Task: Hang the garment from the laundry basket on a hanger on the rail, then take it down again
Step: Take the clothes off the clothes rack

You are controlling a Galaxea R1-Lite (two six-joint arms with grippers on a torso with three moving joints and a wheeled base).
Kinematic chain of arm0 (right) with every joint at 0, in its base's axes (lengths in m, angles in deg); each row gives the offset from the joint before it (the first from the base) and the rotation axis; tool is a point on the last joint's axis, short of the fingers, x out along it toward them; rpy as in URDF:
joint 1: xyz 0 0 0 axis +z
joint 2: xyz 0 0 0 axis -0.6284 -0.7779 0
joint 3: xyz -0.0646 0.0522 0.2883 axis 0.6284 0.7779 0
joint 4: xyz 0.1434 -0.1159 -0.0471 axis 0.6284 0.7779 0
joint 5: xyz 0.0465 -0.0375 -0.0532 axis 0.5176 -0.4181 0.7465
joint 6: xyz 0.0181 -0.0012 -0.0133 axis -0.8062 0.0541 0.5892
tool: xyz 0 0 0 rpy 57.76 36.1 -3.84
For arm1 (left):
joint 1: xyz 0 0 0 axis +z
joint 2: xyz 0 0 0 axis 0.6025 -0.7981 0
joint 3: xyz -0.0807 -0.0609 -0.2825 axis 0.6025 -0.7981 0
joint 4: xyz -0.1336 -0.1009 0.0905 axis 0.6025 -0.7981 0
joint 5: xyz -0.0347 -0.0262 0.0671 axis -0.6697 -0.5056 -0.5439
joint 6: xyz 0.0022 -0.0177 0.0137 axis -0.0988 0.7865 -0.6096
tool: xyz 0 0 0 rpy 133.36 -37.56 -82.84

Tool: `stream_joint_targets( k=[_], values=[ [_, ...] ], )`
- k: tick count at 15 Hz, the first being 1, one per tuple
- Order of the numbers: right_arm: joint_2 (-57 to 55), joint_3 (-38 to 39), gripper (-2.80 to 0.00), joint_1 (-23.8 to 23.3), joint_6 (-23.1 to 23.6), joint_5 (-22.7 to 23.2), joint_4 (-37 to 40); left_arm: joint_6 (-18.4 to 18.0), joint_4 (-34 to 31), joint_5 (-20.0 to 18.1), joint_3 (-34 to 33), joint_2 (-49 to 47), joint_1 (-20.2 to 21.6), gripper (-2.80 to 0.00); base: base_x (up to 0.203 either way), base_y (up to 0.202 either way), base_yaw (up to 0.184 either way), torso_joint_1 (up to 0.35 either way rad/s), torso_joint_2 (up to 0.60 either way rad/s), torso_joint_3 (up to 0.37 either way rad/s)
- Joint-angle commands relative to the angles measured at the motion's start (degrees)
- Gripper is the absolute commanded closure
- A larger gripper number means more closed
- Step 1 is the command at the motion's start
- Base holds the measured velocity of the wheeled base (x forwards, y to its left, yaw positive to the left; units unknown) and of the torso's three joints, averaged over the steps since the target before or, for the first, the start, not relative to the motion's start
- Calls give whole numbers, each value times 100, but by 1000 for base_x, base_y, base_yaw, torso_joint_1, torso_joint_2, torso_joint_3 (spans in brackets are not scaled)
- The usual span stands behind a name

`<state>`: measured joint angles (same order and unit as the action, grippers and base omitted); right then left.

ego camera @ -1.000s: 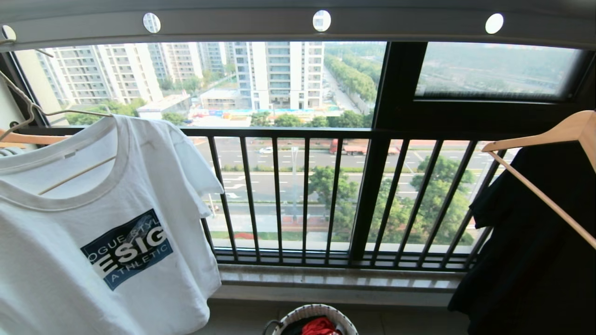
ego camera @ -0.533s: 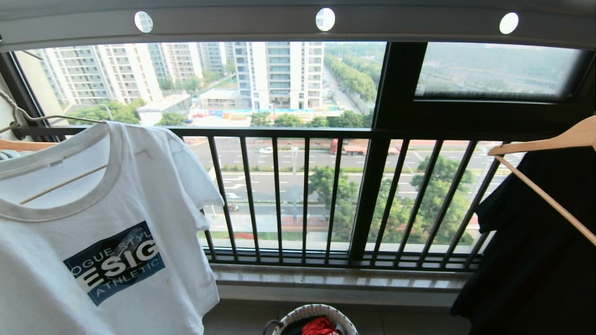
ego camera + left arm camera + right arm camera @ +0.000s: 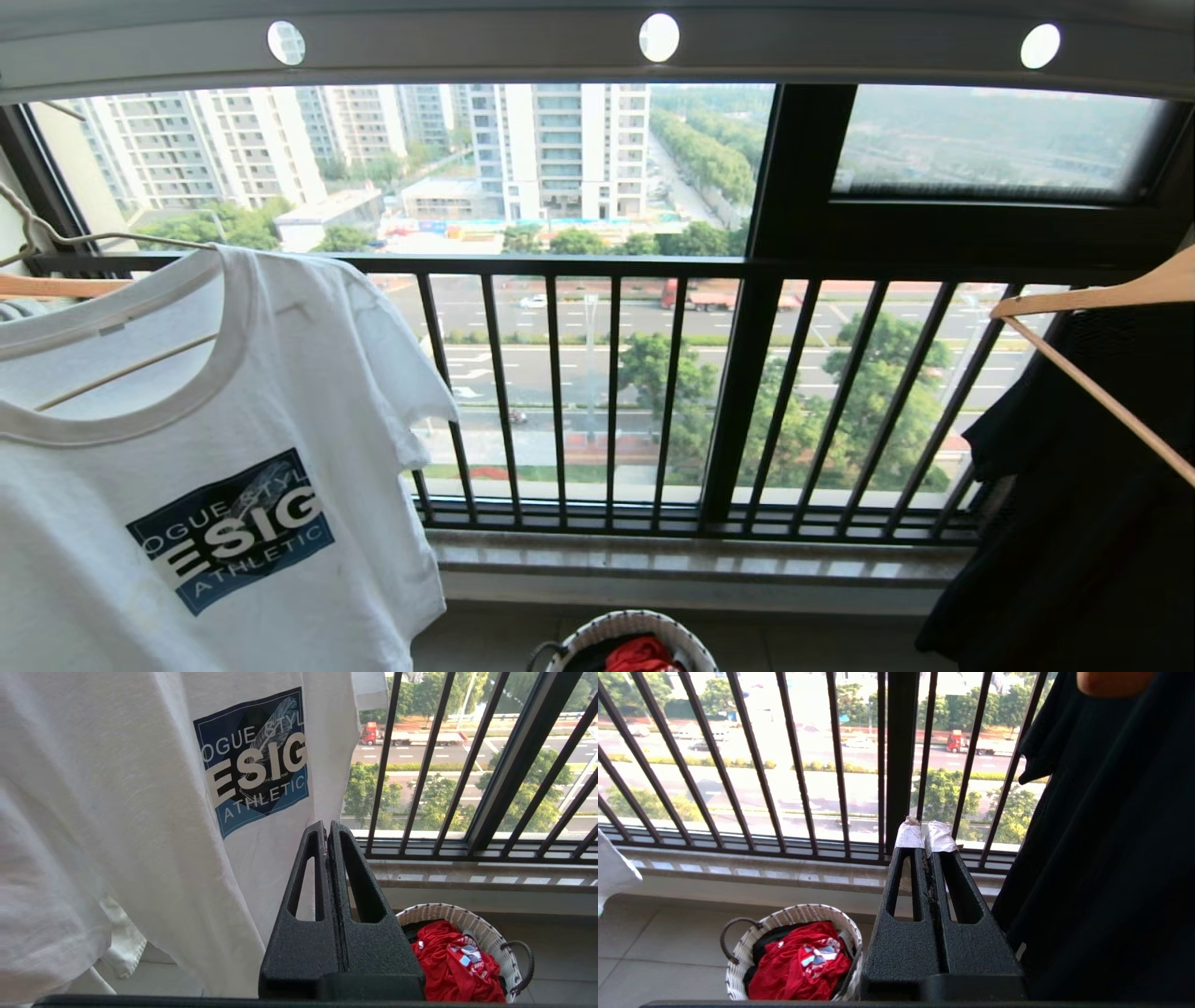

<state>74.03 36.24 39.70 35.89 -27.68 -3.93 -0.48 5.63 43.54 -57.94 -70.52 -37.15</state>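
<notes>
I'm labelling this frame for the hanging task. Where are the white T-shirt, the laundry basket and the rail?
white T-shirt (image 3: pixel 224 523), head view, on its blue chest print.
laundry basket (image 3: pixel 738 970), right wrist view, on its woven wall.
rail (image 3: pixel 467 42), head view, on bare bar between holes.

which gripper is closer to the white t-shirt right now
Left. The left gripper sits shut just beside the white T-shirt; the right gripper, also shut, is farther off by the black garment.

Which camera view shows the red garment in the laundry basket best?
The right wrist view: the red garment lies wholly visible inside the laundry basket. The left wrist view shows most of it, partly behind the left gripper. The head view shows only its top at the picture's edge.
</notes>
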Motion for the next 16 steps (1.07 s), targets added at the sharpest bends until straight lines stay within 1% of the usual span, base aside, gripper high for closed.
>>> stream_joint_targets(
  k=[1, 16],
  values=[
    [-1, 0, 0, 2, -1, 0, -1, 0, 2, 4, 0, 3, 1, 0, 0, 0, 0, 0, 0, 0],
    [-1, 0, 0, 2, -1, 0, -9, 26, -7, 4, 0, 12, 1, 0, 0, 0, 0, 0, 0, 0]
  ],
)
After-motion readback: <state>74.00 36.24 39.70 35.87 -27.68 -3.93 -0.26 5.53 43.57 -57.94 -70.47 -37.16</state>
